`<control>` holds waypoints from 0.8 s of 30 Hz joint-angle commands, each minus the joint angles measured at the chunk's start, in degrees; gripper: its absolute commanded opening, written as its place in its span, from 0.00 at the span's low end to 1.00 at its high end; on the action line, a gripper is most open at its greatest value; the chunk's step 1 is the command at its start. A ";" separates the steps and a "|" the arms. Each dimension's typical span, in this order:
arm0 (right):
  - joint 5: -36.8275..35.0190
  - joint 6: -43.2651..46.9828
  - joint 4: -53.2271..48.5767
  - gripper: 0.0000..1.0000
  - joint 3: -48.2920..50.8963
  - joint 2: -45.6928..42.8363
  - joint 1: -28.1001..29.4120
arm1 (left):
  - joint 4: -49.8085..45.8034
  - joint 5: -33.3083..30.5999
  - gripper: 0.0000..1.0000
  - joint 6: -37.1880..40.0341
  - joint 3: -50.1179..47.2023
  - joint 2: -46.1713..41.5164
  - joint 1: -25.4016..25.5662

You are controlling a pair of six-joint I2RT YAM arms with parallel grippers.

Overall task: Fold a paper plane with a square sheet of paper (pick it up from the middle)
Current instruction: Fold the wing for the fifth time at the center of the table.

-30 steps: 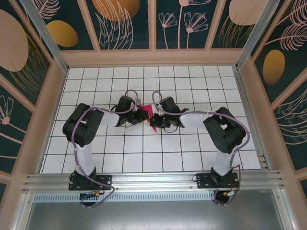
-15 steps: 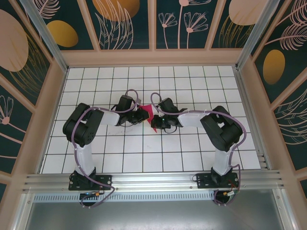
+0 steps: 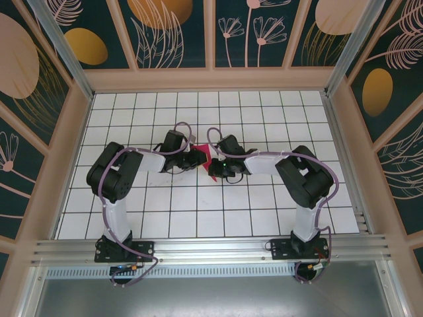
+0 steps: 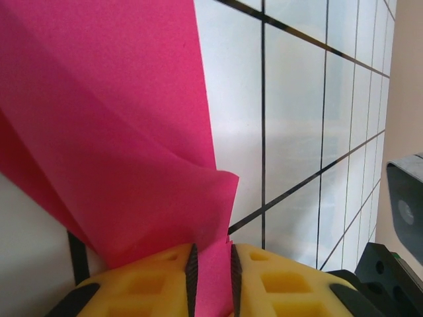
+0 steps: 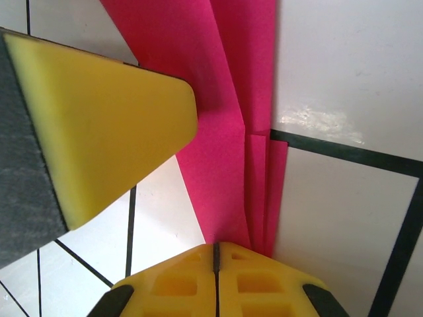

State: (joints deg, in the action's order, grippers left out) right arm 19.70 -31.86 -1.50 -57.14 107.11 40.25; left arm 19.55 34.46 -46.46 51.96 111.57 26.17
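one folded pink paper (image 3: 205,157), two arms, two claws

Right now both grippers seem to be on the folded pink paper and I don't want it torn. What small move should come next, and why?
Probably let the left gripper finish opening and back off. A flap of the pink paper still sits between its yellow fingers, while the right gripper is pinched shut at the folded layers' end, so pulling away early could tug the fold.

We see a robot test cell in a lab: two arms bolted to an aluminium rail (image 3: 211,249) at the near edge of a white gridded table (image 3: 198,211), with patterned wall panels (image 3: 175,30) enclosing that table.
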 commanded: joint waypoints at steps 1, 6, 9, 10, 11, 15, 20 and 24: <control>0.42 -0.64 -0.31 0.07 1.40 1.30 0.18 | 4.74 -2.60 0.27 2.01 -1.52 -2.53 -0.08; 0.69 -1.33 0.60 0.07 2.21 1.42 0.10 | 7.95 -5.82 0.28 1.66 -5.85 -6.98 -0.07; 0.69 -1.70 0.64 0.07 2.48 1.58 0.12 | 8.31 -9.92 0.28 2.18 -7.77 -8.34 -0.08; 0.78 -1.67 0.68 0.06 2.54 1.67 0.09 | 8.48 -10.42 0.28 2.46 -8.16 -8.54 -0.09; 0.77 -1.80 0.65 0.06 2.56 1.72 0.07 | 8.87 -10.47 0.28 2.50 -8.41 -8.47 -0.10; 0.49 -1.85 0.43 0.06 2.62 1.93 0.09 | 7.51 -10.29 0.26 4.23 -6.70 -6.10 -0.08; 0.49 -1.72 0.12 0.06 2.57 2.31 0.09 | 5.98 -10.29 0.23 7.04 -3.28 -2.68 -0.16; 0.44 -1.54 -0.11 0.06 2.58 2.49 0.09 | 4.62 -10.80 0.22 8.13 -1.46 -0.34 -0.16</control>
State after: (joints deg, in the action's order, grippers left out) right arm 20.23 -33.34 0.43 -56.10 107.15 40.23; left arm 25.47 24.77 -40.99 48.69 109.43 26.26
